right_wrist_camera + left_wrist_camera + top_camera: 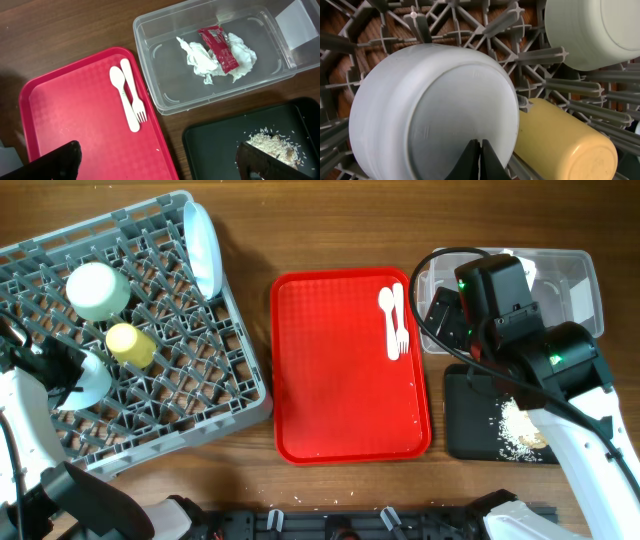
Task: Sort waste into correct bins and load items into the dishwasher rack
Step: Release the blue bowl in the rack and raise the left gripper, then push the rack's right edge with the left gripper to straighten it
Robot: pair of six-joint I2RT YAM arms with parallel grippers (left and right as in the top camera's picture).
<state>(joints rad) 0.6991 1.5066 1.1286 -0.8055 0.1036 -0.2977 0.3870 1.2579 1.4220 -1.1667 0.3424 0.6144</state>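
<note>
The grey dishwasher rack [190, 405] holds a pale blue plate [203, 248] on edge, a bowl [97, 290], a yellow cup [130, 344] and a second bowl [88, 377]. My left gripper [480, 150] is shut and empty, its tips in front of that bowl's upturned base [430, 110], beside the cup [565, 145]. A white spoon [122, 95] and fork [134, 95] lie on the red tray [85, 125]. The clear tub [165, 95] holds the napkin [210, 57] and red packet [218, 47]. Rice [272, 142] lies in the black tray [215, 145]. My right gripper [160, 162] is open and empty above both trays' edges.
The red tray [340, 410] lies in the middle of the wooden table, between the rack and the bins. The right arm [500, 295] covers part of the clear tub [575, 270] and the black tray [470, 430]. Rack pegs [540, 70] stand close around the left gripper.
</note>
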